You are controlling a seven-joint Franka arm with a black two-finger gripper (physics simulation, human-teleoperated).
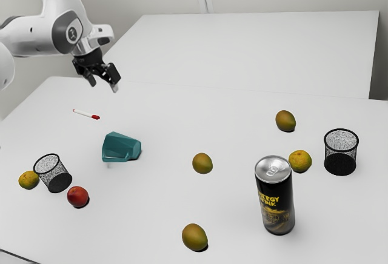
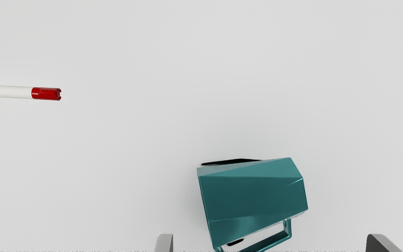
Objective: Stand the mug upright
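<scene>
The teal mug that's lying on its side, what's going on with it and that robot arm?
Nothing is being held at the moment. The robot arm has its black gripper raised above the table, with its fingers open and well apart. The teal mug lies on its side below, untouched, with its handle sticking out sideways. The job is to set it upright, and that is not yet done.
</scene>
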